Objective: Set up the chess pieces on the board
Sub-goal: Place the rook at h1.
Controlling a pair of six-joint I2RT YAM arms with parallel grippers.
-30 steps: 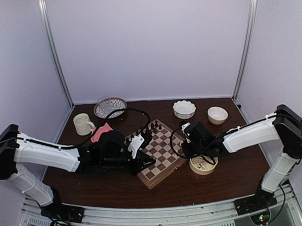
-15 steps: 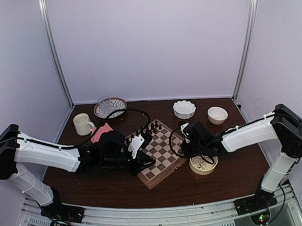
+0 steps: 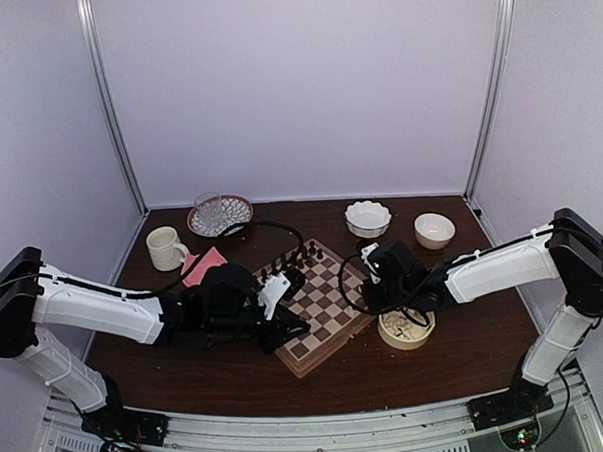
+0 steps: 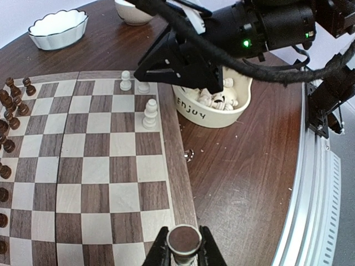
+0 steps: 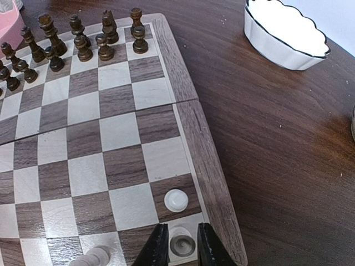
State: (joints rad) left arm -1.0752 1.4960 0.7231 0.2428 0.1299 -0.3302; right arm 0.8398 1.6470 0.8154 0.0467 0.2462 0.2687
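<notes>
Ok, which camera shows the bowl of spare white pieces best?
The left wrist view: the bowl is close, its lettering and the white pieces inside clear. The top view shows it small beside the board, partly under the right arm; the right wrist view hardly at all.

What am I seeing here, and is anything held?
Two white robot arms are bolted at the table's near edge. The wide picture comes from a fixed camera above and behind them; the other two come from a camera on each wrist. On the table: a chessboard with dark pieces along one side, a tub of cream pieces, two white bowls, a mug, a glass on a plate. The left end effector is shut on a round-topped piece at the board's rim. The right end effector straddles a pale piece on a corner square; whether it grips is unclear.
</notes>
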